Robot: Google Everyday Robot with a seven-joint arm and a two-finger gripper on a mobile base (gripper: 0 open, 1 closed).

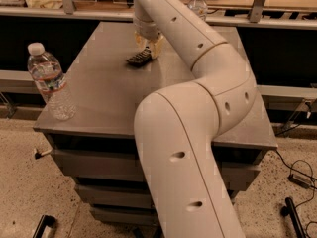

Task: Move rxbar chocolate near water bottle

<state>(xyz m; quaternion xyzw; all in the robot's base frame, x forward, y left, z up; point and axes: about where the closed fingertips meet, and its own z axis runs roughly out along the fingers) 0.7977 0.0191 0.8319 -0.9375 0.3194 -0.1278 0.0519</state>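
The rxbar chocolate (138, 59), a flat black wrapper, lies on the grey table (109, 98) at the back middle. My gripper (149, 45) reaches down from above onto the bar's far right end. Its pale fingers (158, 47) stand close on either side of that end and are closing but not yet shut on it, with the bar resting on the table. The water bottle (49, 81), clear with a white cap and a red-and-white label, stands upright at the table's front left corner, well apart from the bar.
My big white arm (198, 133) crosses the right half of the view and hides the table's right part. A second clear bottle (198, 1) stands behind the table on a wooden counter. Cables lie on the floor at right (297, 177).
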